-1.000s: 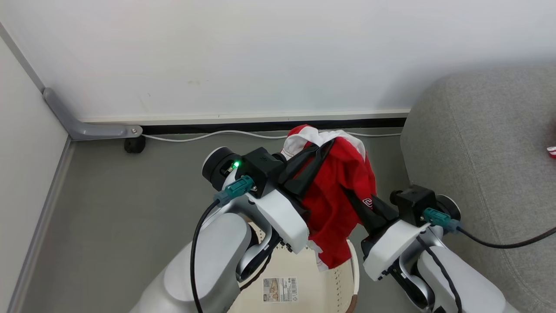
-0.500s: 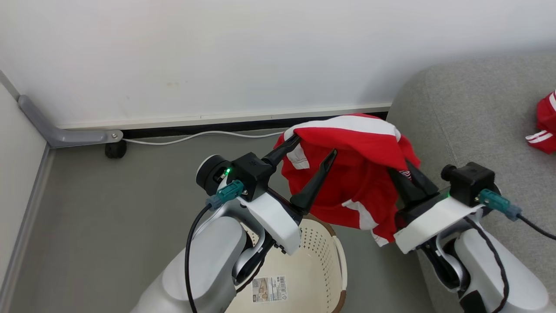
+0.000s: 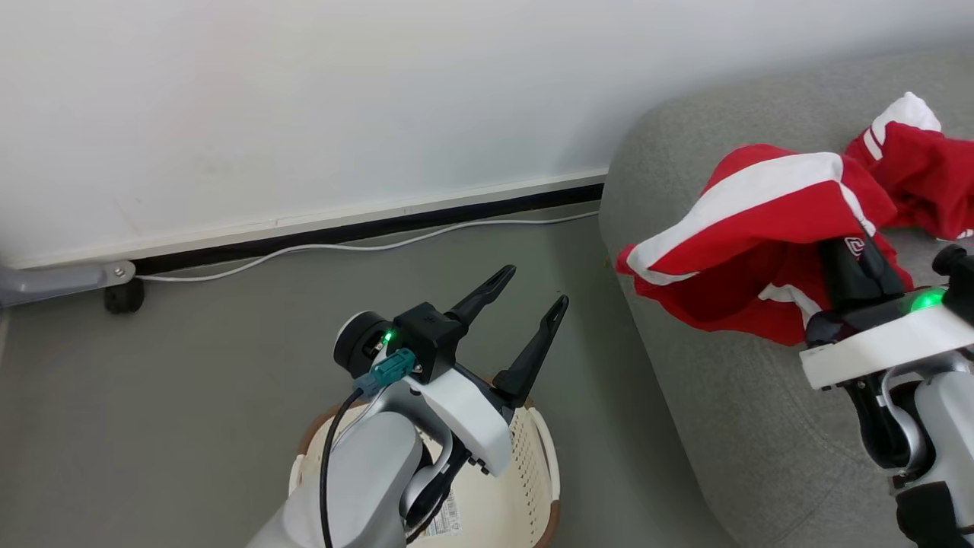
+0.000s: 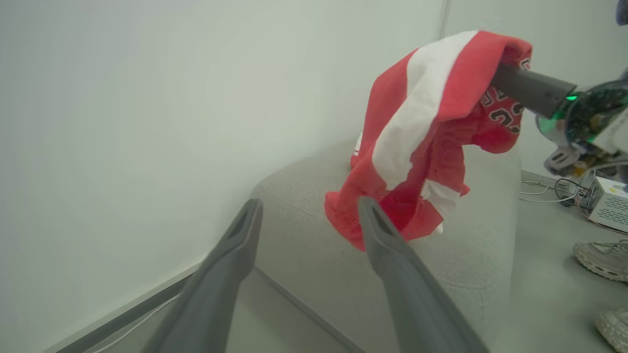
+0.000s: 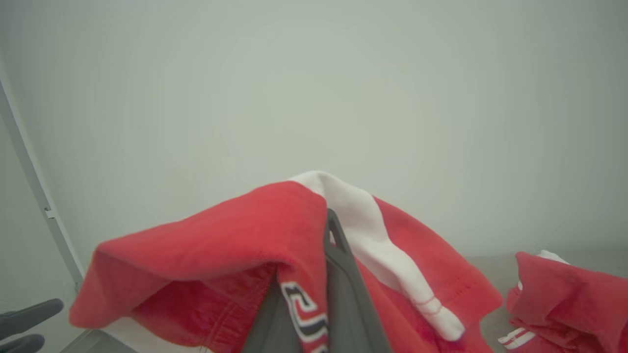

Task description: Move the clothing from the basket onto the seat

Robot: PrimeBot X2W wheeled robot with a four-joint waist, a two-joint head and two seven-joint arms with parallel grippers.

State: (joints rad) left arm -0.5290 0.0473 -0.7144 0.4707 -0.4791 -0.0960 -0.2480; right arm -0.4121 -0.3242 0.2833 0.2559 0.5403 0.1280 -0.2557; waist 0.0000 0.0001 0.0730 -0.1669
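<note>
Clothing (image 3: 761,228): one red piece with a broad white band and black-and-white print, hanging in the air over the near end of the seat (image 3: 723,396). It is draped over the right jaws, which are closed on a fold beside the print. Its loose lower edge sags toward the seat; whether it touches cannot be told. Handling, as judged: soft, light and limp, with no stiffness to hold a shape and nothing to break. It will trail and fold wherever it is let down. Any pinch will take it, but a bunched fold or the thicker banded edge looks the surest hold, since a single thin layer could slide out. Second red piece (image 3: 924,175): lying on the seat, just beyond the held one. Left jaws: spread wide, holding nothing, off the end of the seat and above the basket (image 3: 544,464). Basket: cream, perforated, on the floor beside the end of the seat. White cable (image 3: 342,247): along the wall base, off the end of the seat. Shoes (image 4: 601,260): on the floor beside the seat.
</note>
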